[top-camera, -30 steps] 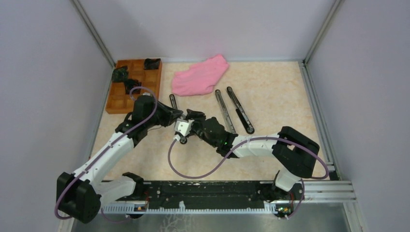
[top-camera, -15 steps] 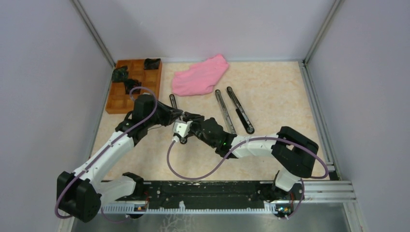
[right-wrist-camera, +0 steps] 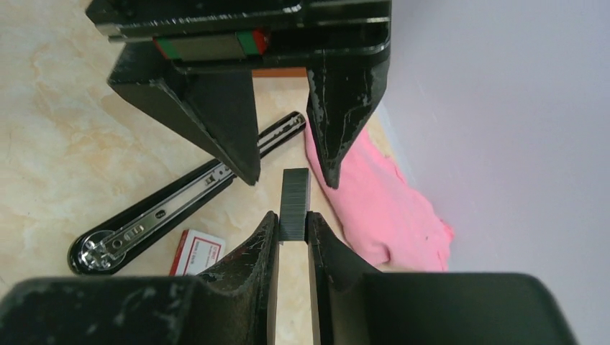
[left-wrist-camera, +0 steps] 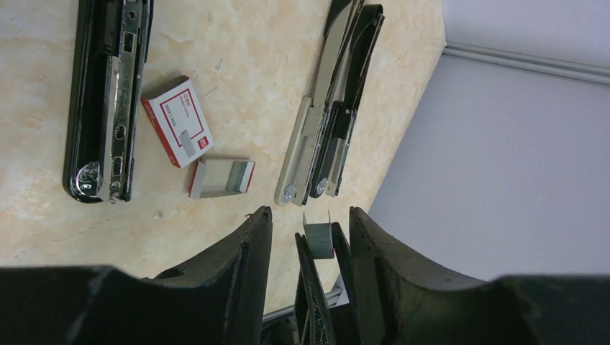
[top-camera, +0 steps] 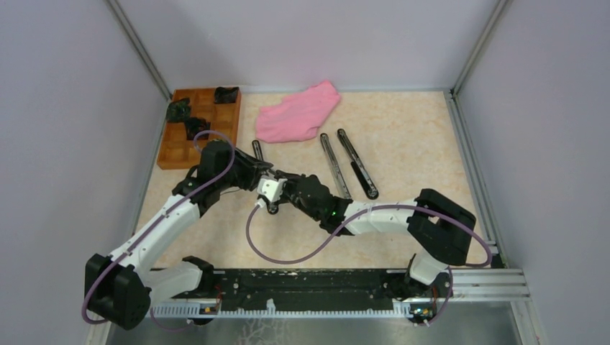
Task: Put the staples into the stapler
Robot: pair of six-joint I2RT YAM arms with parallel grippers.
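Presently, the right gripper (right-wrist-camera: 291, 221) is pinching the staples (right-wrist-camera: 294, 198) edge-on between its fingertips, holding the block in the air above the table (right-wrist-camera: 65, 165). The left gripper (left-wrist-camera: 309, 213) is standing with its fingers spread on either side of the block, clear of it. The opened stapler (left-wrist-camera: 316, 136) is lying on the table beyond, apart from both grippers.

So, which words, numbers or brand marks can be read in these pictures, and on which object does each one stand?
Red and white staple box: there is small print on its white top face, but it is too small and blurred to read in either wrist view.
No other readable text, number or sign shows in any view.
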